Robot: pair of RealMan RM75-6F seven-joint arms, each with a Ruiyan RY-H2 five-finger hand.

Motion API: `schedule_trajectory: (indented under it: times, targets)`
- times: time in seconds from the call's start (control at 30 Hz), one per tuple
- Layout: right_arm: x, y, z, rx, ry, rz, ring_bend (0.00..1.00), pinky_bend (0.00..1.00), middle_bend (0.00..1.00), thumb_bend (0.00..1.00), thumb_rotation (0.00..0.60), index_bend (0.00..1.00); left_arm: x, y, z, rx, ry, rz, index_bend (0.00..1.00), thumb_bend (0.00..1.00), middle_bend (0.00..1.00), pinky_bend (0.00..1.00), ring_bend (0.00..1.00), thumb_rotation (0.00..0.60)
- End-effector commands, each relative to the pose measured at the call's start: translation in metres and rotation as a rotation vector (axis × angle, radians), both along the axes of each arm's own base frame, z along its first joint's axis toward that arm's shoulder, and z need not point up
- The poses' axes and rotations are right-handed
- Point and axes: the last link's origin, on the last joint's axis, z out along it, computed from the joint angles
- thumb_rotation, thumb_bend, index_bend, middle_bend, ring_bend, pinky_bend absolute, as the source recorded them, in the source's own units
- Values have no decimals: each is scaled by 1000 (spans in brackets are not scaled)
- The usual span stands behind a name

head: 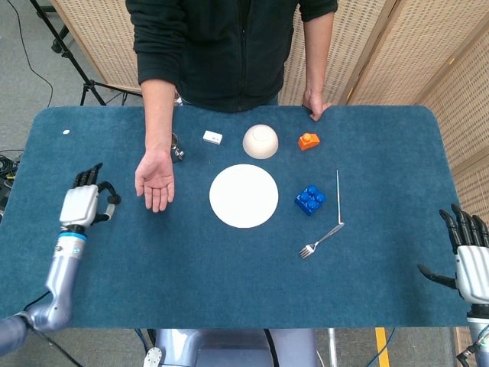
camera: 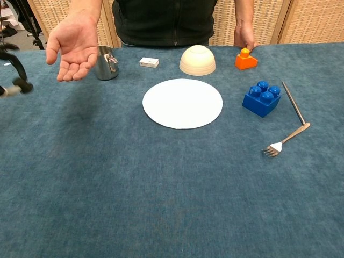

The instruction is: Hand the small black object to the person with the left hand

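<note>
Pinching the small black object (camera: 22, 84) at its fingertips, left robot hand (head: 81, 205) hangs above the tabletop (head: 229, 267), beside the person's open palm (head: 155, 181). Transfer step; next needs carry onto palm, then release.

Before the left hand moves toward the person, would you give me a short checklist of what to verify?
1. Small black object in the left hand: ok, it appears pinched at the fingertips, off the table.
2. Firmness of that hold: cannot tell, it is blurred at the edge of the chest view.
3. Person's palm open and facing up: ok.
4. Way from hand to palm: ok, only bare cloth lies between.
5. Metal cup: ok, it stands beyond the palm, not in the way.
6. Right hand: ok, open at the right table edge.
</note>
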Motion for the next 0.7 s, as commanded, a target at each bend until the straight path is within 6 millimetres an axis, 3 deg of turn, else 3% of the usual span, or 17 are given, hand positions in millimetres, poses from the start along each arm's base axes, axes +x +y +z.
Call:
schedule_trajectory:
  times: [0.03,0.17,0.33,0.53,0.6,0.7]
  targets:
    - [0,0,-1,3,0,1,0,0,0,0,600,0,10,-17,44,122,-57,-113,636,442,0,0,0,600]
    - [2,1,-3,11,1,9,0,0,0,0,600,0,37,-34,71,162,-125,-301,643,442,0,0,0,600]
    - [3,2,-2,8,-1,12,0,0,0,0,600,0,60,-39,72,142,-138,-403,644,440,0,0,0,600]
    - [2,2,1,-2,-7,7,0,0,0,0,600,0,81,-29,50,90,-97,-417,645,438,0,0,0,600]
    - [0,1,3,-6,-10,1,0,0,0,0,600,0,85,-21,30,42,-50,-399,646,438,0,0,0,600]
    - [-1,0,4,-7,-12,-2,0,0,0,0,600,0,87,-14,16,36,-22,-374,647,438,0,0,0,600]
